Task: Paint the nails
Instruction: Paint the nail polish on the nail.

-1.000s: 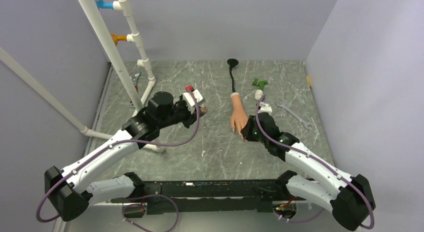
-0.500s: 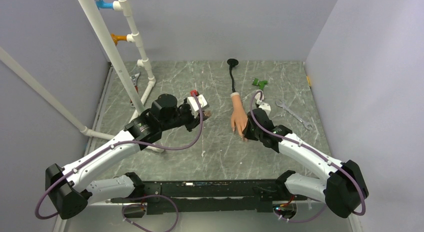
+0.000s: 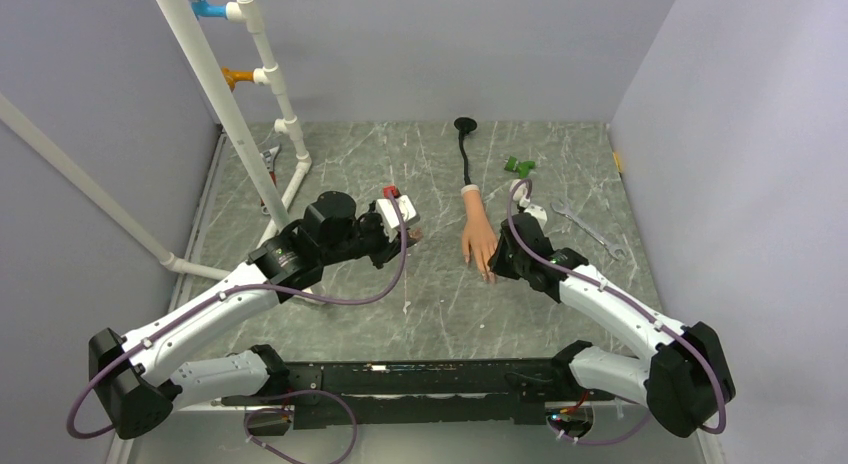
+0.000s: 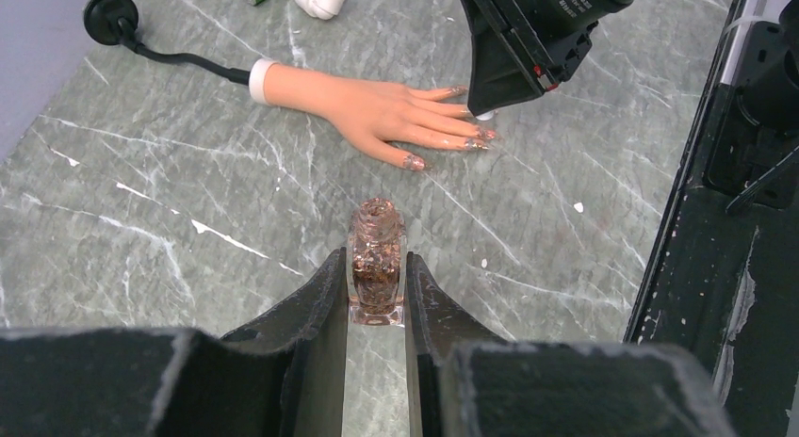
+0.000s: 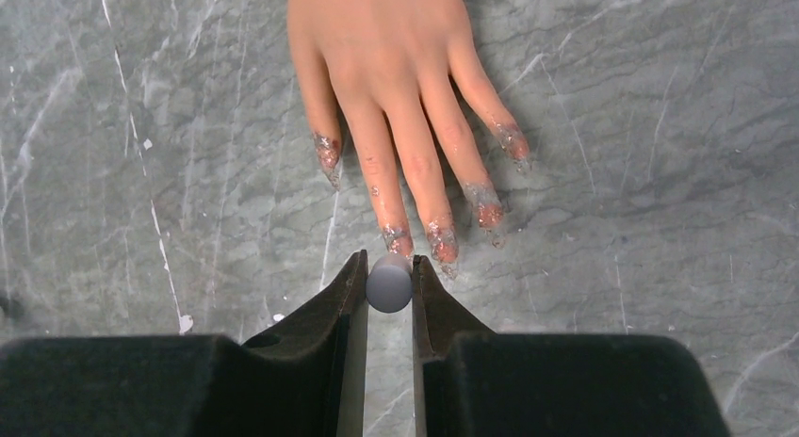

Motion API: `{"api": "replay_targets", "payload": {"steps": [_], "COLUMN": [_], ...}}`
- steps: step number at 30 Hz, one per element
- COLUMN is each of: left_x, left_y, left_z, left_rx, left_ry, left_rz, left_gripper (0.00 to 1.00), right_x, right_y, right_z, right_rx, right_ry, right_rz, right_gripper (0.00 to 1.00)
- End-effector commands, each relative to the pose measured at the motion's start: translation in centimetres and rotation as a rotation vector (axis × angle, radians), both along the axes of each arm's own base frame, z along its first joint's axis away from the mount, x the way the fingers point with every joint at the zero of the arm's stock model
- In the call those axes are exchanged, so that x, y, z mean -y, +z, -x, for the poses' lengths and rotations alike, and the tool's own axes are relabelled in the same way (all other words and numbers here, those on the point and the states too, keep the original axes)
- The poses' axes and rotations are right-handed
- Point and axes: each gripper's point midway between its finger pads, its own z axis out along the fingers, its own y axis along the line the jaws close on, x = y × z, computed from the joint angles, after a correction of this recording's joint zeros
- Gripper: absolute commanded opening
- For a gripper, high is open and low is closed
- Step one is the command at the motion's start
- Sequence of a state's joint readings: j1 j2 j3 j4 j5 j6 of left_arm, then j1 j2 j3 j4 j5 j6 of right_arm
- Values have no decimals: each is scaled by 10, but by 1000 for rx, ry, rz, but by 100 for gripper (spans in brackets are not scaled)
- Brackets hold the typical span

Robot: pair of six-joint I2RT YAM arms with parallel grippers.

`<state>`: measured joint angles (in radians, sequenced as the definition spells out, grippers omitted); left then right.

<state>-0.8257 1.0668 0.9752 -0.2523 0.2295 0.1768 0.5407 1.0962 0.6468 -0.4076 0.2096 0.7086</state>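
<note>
The mannequin hand (image 3: 477, 234) lay palm down on the marbled grey table (image 3: 400, 284), a little right of centre in the top external view. Its long axis ran almost straight up and down the frame. The white cuff (image 3: 468, 190) was at the upper end, and the fingers pointed toward the bottom edge, leaning slightly right. A black cable (image 3: 464, 154) led from the cuff toward the top of the frame.

In the right wrist view the nails (image 5: 441, 239) pointed down the frame at the right gripper (image 5: 388, 263). They were long and coated in patchy reddish-silver glitter. The jaws of that gripper were clamped on a grey round handle (image 5: 389, 284) seen end-on. It sat just below the two longest fingertips; whether anything touched a nail could not be told.

In the left wrist view the hand lay across the upper middle, cuff left and fingers right. Below it, near but apart, the left gripper (image 4: 377, 267) was closed on an upright, uncapped polish bottle (image 4: 376, 239) of brown glitter.
</note>
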Motion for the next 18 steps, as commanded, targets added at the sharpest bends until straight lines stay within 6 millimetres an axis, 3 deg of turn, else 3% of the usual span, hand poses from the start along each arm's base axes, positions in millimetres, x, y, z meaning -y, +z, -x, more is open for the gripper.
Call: {"api": "replay_targets", "payload": {"steps": [1,18], "left_x": [5,6], "left_y": [15,12], "left_z": [-2,-3], "left_rx": [44,40], "left_ry": [-16,-13], "left_rz": [27,15], "left_gripper": [0,0], "right_x": [-9,-6], "right_y": [6,-3], "right_z": [-10,-13], "right_rx": [18,-20], "right_ry": [25,26], "right_rz": [-43,-50], "right_gripper": [0,0]}}
